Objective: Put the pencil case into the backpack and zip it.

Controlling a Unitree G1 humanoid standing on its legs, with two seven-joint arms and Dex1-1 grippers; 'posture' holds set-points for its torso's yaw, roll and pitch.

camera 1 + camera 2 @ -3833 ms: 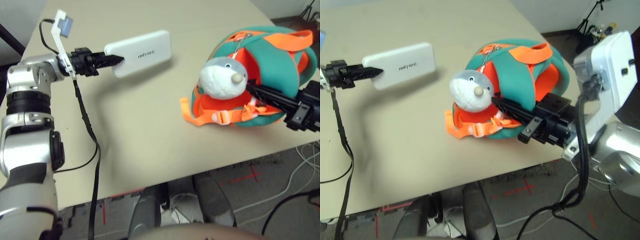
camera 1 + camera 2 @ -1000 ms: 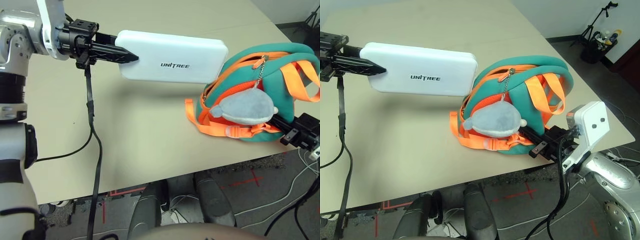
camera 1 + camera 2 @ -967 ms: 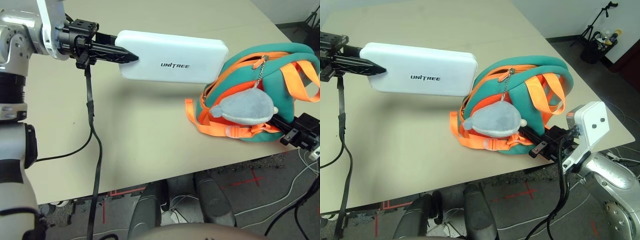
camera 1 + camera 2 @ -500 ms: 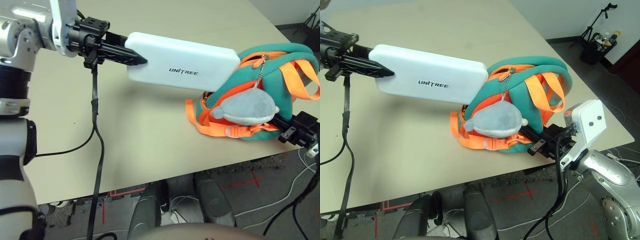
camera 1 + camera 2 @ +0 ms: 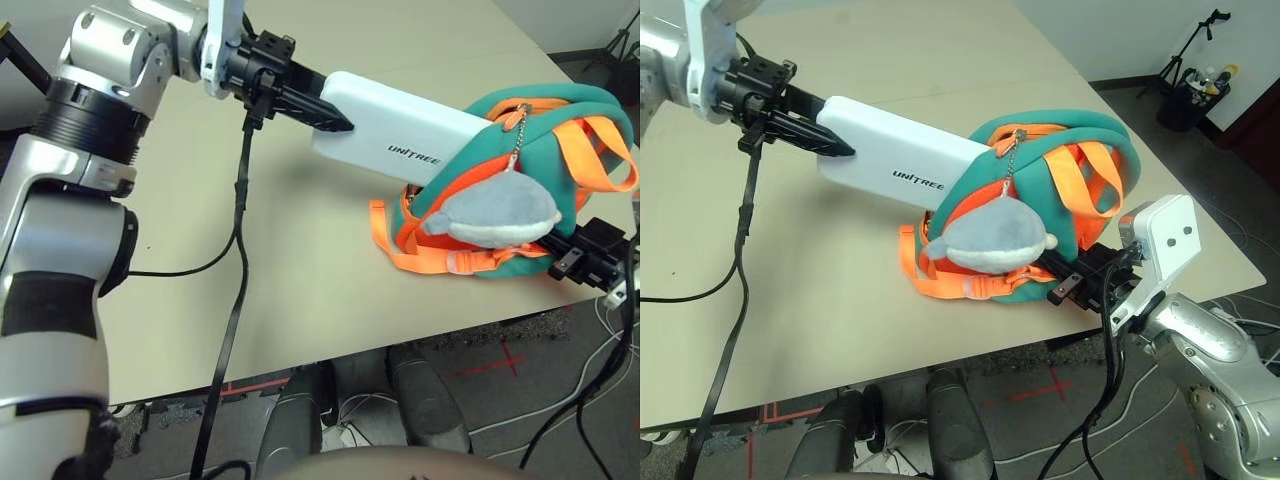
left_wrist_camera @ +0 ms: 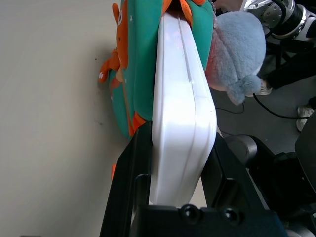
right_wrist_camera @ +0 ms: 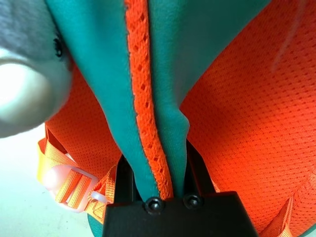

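My left gripper [image 5: 335,120] is shut on one end of the white pencil case [image 5: 410,138], which is held above the table and slants down to the right. The case's far end sits inside the open mouth of the teal and orange backpack [image 5: 560,125], between its zipper edges [image 6: 174,6]. The backpack lies on the table's right side, and its grey plush shark [image 5: 490,212] hangs over the front. At the backpack's near right side, my right gripper [image 5: 1080,277] is shut on a fold of its teal fabric with orange zipper trim [image 7: 148,123].
The beige table [image 5: 300,280] has bare surface left of and in front of the backpack. A black cable [image 5: 236,230] hangs from my left wrist across the table and over its front edge. Orange straps [image 5: 400,235] trail from the backpack towards the table's middle.
My left arm has carried the pencil case right and tilted it down, so its far end has gone from beside the backpack into the opening. My right gripper has kept its hold.
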